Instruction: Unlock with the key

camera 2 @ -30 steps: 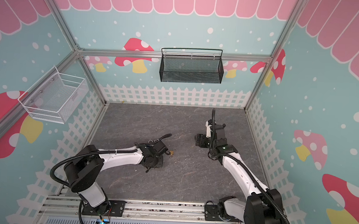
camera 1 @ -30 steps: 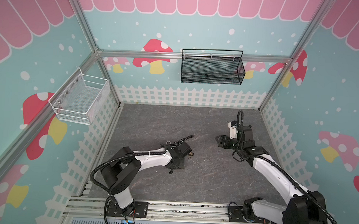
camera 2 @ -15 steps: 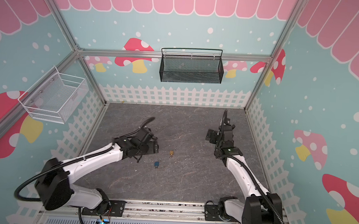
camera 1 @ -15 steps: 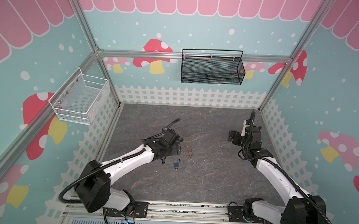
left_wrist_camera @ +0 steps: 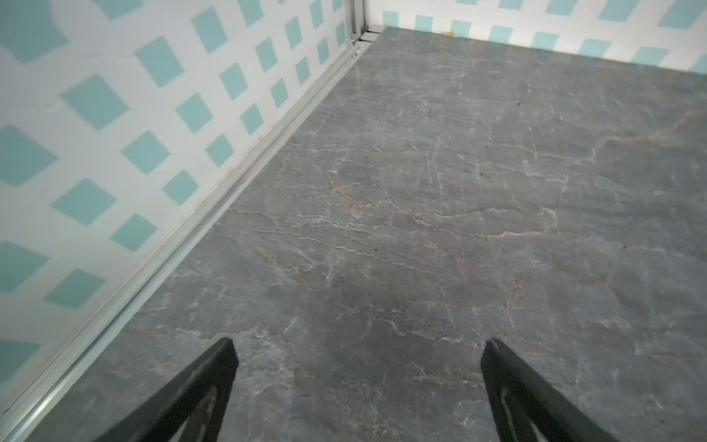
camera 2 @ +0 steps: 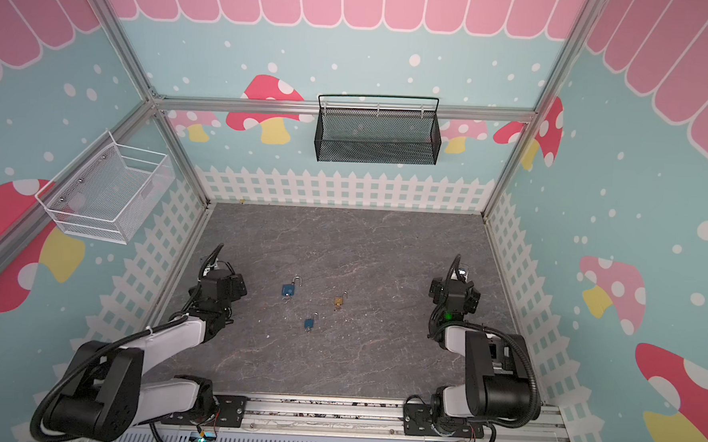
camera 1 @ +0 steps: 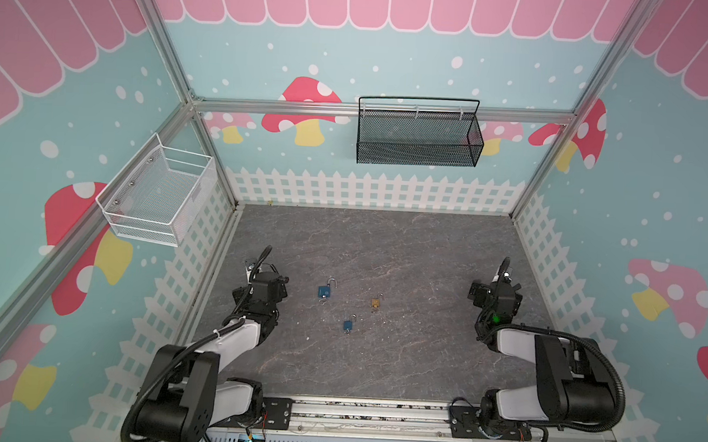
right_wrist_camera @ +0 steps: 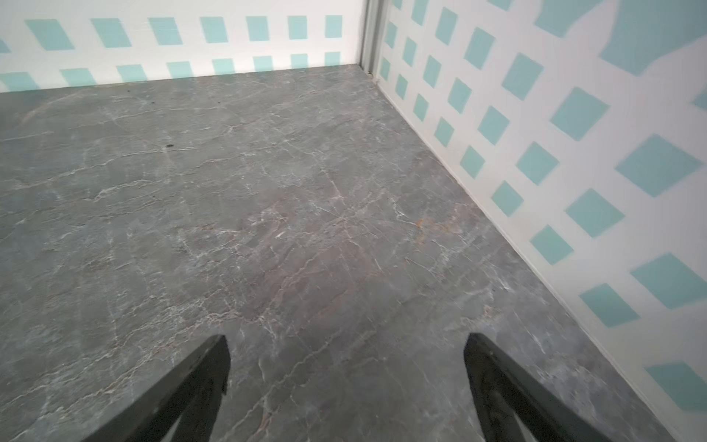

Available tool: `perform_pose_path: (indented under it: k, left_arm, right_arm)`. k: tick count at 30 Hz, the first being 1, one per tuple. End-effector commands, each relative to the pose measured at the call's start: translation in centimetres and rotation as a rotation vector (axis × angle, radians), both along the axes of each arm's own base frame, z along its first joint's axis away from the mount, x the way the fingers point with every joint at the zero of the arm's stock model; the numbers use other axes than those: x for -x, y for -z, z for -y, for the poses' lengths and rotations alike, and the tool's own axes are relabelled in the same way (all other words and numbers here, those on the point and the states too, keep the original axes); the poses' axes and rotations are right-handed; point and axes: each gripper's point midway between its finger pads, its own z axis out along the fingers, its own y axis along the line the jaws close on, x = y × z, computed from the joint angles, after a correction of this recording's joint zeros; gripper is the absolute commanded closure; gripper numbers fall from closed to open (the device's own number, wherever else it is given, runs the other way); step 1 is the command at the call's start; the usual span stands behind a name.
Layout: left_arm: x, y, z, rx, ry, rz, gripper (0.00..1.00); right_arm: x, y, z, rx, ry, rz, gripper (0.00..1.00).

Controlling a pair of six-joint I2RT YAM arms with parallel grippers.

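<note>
Three small padlocks lie apart on the grey floor in both top views: a blue padlock (camera 1: 324, 291) (camera 2: 288, 289), a gold padlock (camera 1: 376, 302) (camera 2: 339, 301) and a smaller blue padlock (camera 1: 348, 325) (camera 2: 308, 323). Their silver shackles point toward the back wall. The key is too small to tell apart from the locks. My left gripper (camera 1: 267, 276) (left_wrist_camera: 359, 352) is open and empty, well left of the locks by the left fence. My right gripper (camera 1: 494, 289) (right_wrist_camera: 346, 346) is open and empty near the right fence. Neither wrist view shows a lock.
A black mesh basket (camera 1: 417, 134) hangs on the back wall and a white wire basket (camera 1: 158, 197) on the left wall. White picket-fence walls (camera 1: 370, 189) close the floor on three sides. A metal rail (camera 1: 367, 414) runs along the front edge.
My left gripper has opened and drawn back from the middle to the left wall, uncovering the padlocks. My right gripper has opened fully and drawn back to the right wall.
</note>
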Motion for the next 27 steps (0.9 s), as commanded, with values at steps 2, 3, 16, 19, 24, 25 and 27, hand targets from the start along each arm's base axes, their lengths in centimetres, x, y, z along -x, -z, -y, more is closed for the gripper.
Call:
perform_pose_path:
  k: [2,3,16,19,24,25,27]
  left_arm:
    - [-5.1,-5.5,2.9,-0.013,0.23,0.288,0.0]
    - [-5.3,-4.9,3.2,-0.008,0.252,0.282,0.01]
    - [-5.7,-3.5,2.2,0.012,0.216,0.278,0.0]
    - [-6.0,-3.5,2.7,0.005,0.238,0.272,0.01]
    - [-6.1,-3.4,2.6,0.009,0.23,0.258,0.0]
    - [-6.0,-3.4,2.6,0.007,0.23,0.261,0.0]
    - [-5.9,-3.5,2.8,0.0,0.238,0.267,0.01]
  right_arm:
    - [-2.6,-3.8,-4.1,0.071,-0.3,0.161,0.02]
    - [-2.2,-4.0,-5.1,0.085,-0.359,0.191,0.02]
    - [-0.4,-4.2,-6.4,0.119,-0.428,0.27,0.02]
    - [-0.4,-4.2,-6.4,0.119,-0.428,0.27,0.02]
    - [-0.4,-4.1,-6.4,0.119,-0.429,0.27,0.02]
    - [-0.4,-4.2,-6.4,0.12,-0.428,0.271,0.02]
    - [-0.4,-4.1,-6.4,0.119,-0.428,0.27,0.02]
